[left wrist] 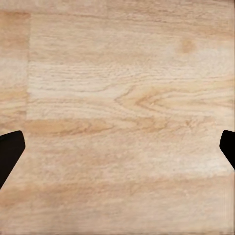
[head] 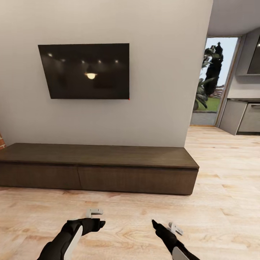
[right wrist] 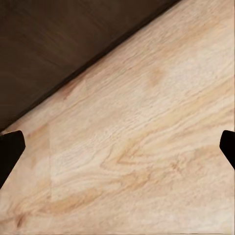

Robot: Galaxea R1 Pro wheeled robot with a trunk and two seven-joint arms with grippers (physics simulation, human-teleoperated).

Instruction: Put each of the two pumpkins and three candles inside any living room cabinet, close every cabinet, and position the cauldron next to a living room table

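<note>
**Facing a closed cabinet with nothing in hand**

Standing in front of the cabinet (head: 99, 168), the robot holds both arms low at the bottom of the head view, over bare wooden floor (head: 144, 213). The cabinet runs across the middle of that frame, long, low and dark brown, against a pale wall; its drawer fronts look flush and closed. A dark TV (head: 85, 71) hangs in the upper left, reflecting a lamp and a row of small lights. At the upper right a doorway (head: 213, 81) shows greenery outside, with kitchen units beside it.

The left gripper (head: 94, 212) and the right gripper (head: 174, 228) both carry nothing. In each wrist view the dark fingertips sit at opposite edges with only floorboards between them, so the jaws on both sides are spread apart and released. The right wrist view also catches a dark slab of cabinet in its upper left corner.

No pumpkin, candle, cauldron or grey table appears from this spot.

My worry is the handle-less fronts: with nothing to hook, jaws could slip off a drawer edge, or the arms, starting so low and near, could knock the front instead of opening it. Rolling closer might also bump the base into the cabinet.

No brand, label or readable writing is visible anywhere, not even on the TV.
</note>
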